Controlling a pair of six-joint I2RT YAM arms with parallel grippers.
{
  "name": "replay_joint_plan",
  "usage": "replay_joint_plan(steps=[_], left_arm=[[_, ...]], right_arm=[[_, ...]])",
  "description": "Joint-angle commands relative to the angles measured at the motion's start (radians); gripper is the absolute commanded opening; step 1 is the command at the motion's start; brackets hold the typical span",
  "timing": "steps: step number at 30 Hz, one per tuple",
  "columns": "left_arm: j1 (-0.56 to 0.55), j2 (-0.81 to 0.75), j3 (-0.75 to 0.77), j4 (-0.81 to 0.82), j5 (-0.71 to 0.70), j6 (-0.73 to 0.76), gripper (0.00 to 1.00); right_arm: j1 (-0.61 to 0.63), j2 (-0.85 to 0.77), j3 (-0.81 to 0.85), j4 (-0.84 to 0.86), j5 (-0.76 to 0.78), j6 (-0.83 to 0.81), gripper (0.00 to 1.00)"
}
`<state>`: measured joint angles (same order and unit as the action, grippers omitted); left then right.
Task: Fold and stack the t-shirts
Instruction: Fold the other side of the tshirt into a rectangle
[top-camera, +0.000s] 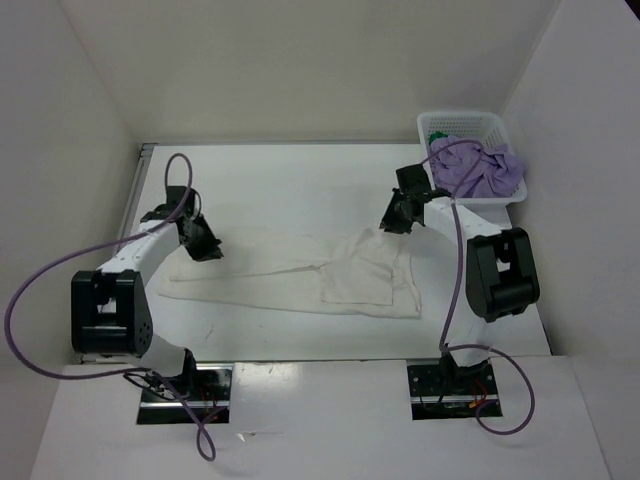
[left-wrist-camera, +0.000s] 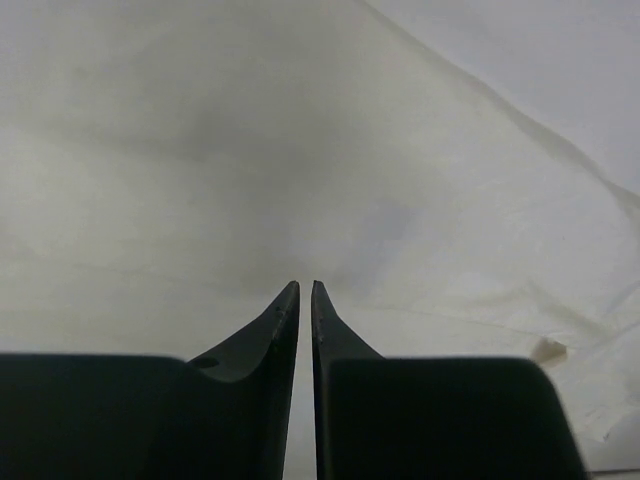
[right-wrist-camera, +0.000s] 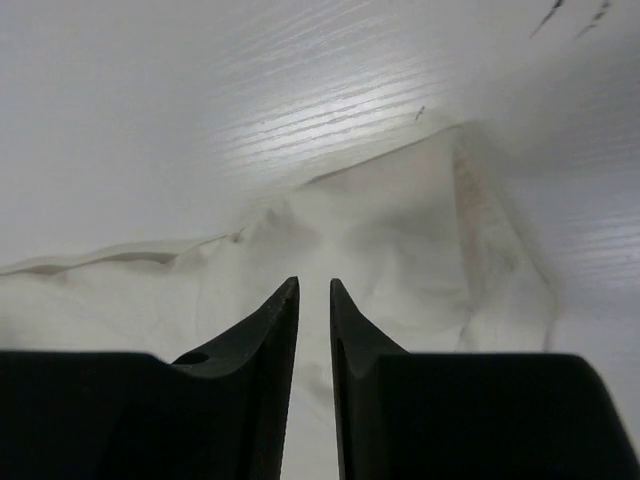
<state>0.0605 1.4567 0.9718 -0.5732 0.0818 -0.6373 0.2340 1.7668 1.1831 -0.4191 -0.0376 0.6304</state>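
Observation:
A white t-shirt (top-camera: 300, 275) lies spread out and partly folded on the table between the arms. My left gripper (top-camera: 207, 246) is at the shirt's left end. Its jaws are closed to a thin slit (left-wrist-camera: 305, 285) above the white cloth (left-wrist-camera: 300, 150). My right gripper (top-camera: 393, 222) is at the shirt's far right corner, its jaws (right-wrist-camera: 314, 283) nearly closed with white cloth (right-wrist-camera: 400, 230) below them. A lilac t-shirt (top-camera: 478, 170) is bundled in the basket. A bit of the green t-shirt (top-camera: 437, 135) peeks out behind it.
The white lattice basket (top-camera: 465, 122) stands at the far right corner of the white table (top-camera: 290, 180). White walls close in the left, back and right sides. Both arm bases sit at the near edge.

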Motion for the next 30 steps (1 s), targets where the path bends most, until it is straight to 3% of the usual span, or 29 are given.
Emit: replay_joint_plan(steps=[1,5,9,18,24,27,30], left_arm=[[-0.085,0.095,0.048,0.134,0.062,-0.067,0.15],[-0.096,0.2,0.093,0.193,0.053,-0.067,0.17],[-0.033,0.284,0.102,0.248,0.075,-0.067,0.17],[0.038,0.359,0.084,0.308,0.088,-0.067,0.18],[0.091,0.369,0.05,0.338,0.088,-0.076,0.18],[0.142,0.38,0.038,0.348,0.088,-0.076,0.18],[0.191,0.38,0.011,0.357,0.098,-0.085,0.18]], right_arm=[[-0.012,-0.099,-0.048,-0.018,0.073,-0.017,0.25],[-0.065,-0.076,-0.057,-0.027,0.082,-0.041,0.32],[-0.116,-0.023,-0.047,-0.018,0.025,-0.06,0.37],[-0.116,0.062,0.016,0.029,-0.063,-0.09,0.37],[-0.116,0.085,0.026,0.039,-0.015,-0.081,0.08],[-0.139,0.076,0.026,0.039,-0.015,-0.081,0.01],[-0.165,0.086,0.035,0.025,0.013,-0.081,0.0]])
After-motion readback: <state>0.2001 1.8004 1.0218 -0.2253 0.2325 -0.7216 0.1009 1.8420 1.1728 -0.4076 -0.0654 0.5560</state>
